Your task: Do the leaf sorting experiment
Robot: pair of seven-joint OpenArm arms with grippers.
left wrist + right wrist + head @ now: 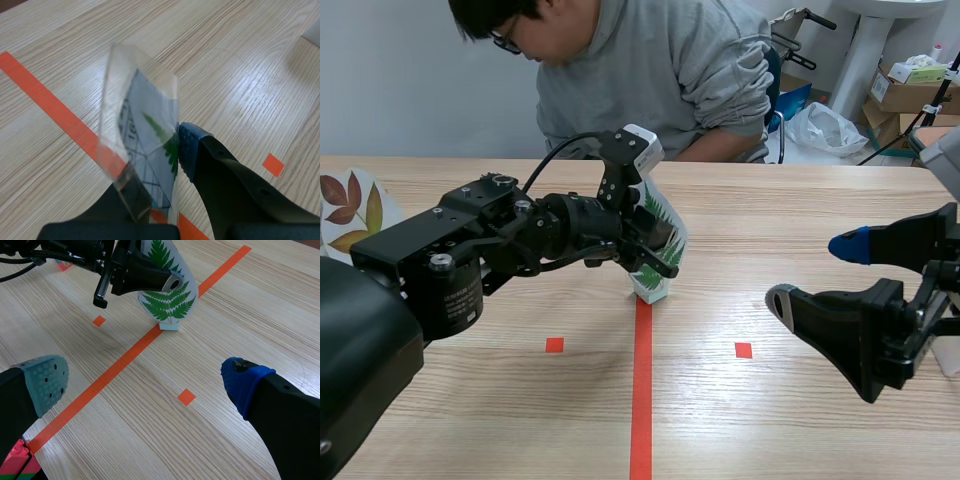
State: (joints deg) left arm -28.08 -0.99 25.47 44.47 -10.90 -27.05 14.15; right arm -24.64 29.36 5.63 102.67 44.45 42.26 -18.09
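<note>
A clear laminated card with a green fern leaf (667, 228) stands upright over the orange-red centre line, its lower edge at the table. My left gripper (652, 258) is shut on it from the side. In the left wrist view the card (145, 125) is pressed between the blue pad (189, 146) and the other finger, which is half hidden behind it. The right wrist view shows the fern card (169, 302) ahead, with the left gripper (150, 277) on it. My right gripper (817, 272) hangs open and empty over the table's right side, its pads (47, 382) wide apart.
A second leaf card (350, 205) with red, brown and yellow leaves lies at the table's far left edge. A person in a grey sweater (650, 70) sits across the table. A pink and red object (15, 466) lies beside my right gripper.
</note>
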